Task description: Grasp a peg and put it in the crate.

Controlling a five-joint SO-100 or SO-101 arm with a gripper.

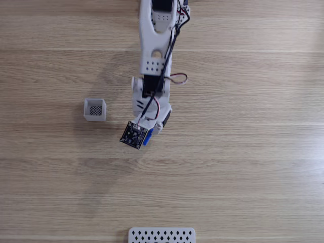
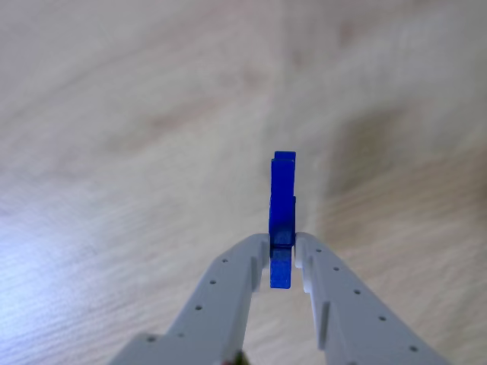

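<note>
Now clamped in the tool, peg lifted off the counter; best swung leftward in the fixed view, centred above the crate, lowered before release.

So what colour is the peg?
Bright blue peg, clearest in the other view.

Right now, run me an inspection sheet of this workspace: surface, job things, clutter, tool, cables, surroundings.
Surface: light wood table, bare around the arm.
Job's things: blue peg pinched roughly level between the tool's fingers; white crate left of the arm in the fixed view, nothing seen inside.
Clutter: perforated white plate at the bottom edge.
Tool: shut on the peg, raised off the table.
Cables: black and red wires run along the arm.
Surroundings: nothing seen.
</note>
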